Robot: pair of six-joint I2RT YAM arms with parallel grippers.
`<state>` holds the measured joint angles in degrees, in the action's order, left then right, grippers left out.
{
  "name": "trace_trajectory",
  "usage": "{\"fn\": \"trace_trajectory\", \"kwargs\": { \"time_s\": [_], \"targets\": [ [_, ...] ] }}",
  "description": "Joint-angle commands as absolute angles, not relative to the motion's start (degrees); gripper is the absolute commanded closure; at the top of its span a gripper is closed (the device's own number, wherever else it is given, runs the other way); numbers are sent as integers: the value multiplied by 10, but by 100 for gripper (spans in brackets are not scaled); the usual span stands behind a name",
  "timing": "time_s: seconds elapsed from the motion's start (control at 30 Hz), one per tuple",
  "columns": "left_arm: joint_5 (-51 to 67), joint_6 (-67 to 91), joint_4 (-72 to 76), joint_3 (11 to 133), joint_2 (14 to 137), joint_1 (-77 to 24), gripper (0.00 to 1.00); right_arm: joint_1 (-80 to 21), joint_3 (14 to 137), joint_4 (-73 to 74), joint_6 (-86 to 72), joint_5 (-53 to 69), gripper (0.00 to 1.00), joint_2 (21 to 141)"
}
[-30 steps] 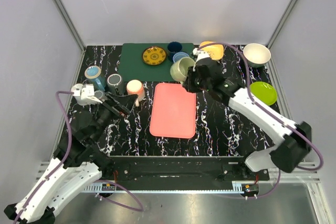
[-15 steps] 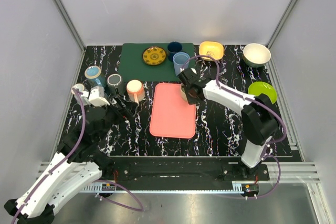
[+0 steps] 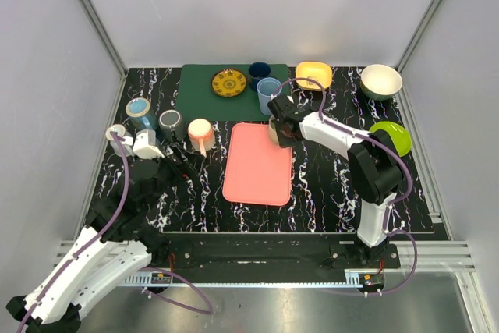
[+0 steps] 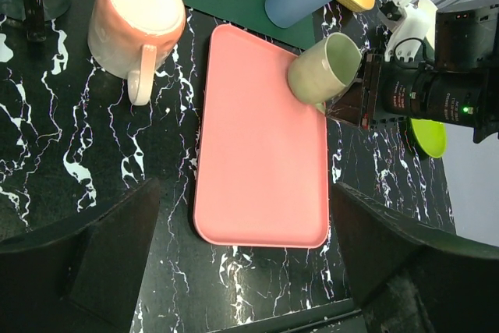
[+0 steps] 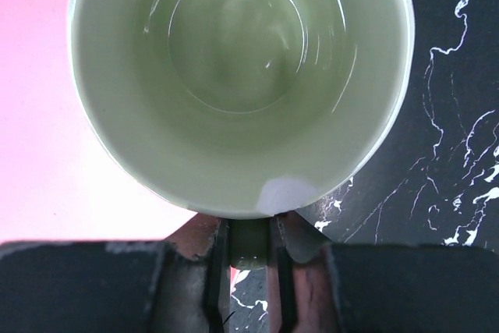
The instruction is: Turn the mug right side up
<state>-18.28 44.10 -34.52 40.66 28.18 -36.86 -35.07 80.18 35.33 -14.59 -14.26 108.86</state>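
A pale green mug [image 3: 274, 132] is at the far right corner of the pink tray [image 3: 257, 169]. It is tilted, with its mouth open toward the right wrist camera [image 5: 242, 76]. My right gripper [image 3: 282, 124] is shut on the mug's handle, which sits between the fingers [image 5: 249, 259]. The left wrist view shows the mug [image 4: 326, 68] leaning over the tray's edge [image 4: 261, 161]. A pink mug [image 3: 200, 133] stands upside down left of the tray [image 4: 136, 21]. My left gripper [image 3: 181, 163] is open and empty just near of it [image 4: 249, 271].
A green mat [image 3: 199, 95] at the back holds a yellow patterned plate [image 3: 229, 83], a light blue cup [image 3: 269, 90] and a dark blue cup [image 3: 260, 71]. A yellow bowl [image 3: 313, 74], a white bowl [image 3: 381, 80] and a lime plate [image 3: 392, 136] are at the right. Three mugs [image 3: 171, 122] stand at the left.
My right gripper has carried the green mug from beside the green mat toward me to the tray's far right corner, and the arm has folded in. The left arm shifted slightly.
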Motion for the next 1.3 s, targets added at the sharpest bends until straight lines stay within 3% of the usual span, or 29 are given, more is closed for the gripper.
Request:
{"fn": "trace_trajectory", "kwargs": {
  "time_s": [0.0,0.07,0.1,0.2,0.33,0.53,0.8,0.97,1.27],
  "targets": [
    [-192,429,-333,403,287,-368,8,-340,831,315,-143,-138,100,1092],
    [-192,427,-333,401,292,-368,8,-340,824,307,-144,-127,96,1087],
    [-192,426,-334,401,293,-367,7,-340,813,302,-148,-126,75,1082],
    [-194,424,-335,400,301,-367,7,-340,791,286,-156,-118,46,1056],
    [-213,416,-345,408,334,-368,6,-343,782,287,-168,-121,29,1000],
    [-244,381,-367,442,463,-354,7,-364,748,283,-191,-120,26,856],
    [-153,320,-299,508,652,-225,19,-391,638,255,-228,-76,28,707],
    [-106,273,-275,567,770,-207,34,-393,602,247,-233,-61,28,666],
    [-96,258,-262,628,879,-207,39,-395,591,247,-222,-49,29,640]
  ]
}}
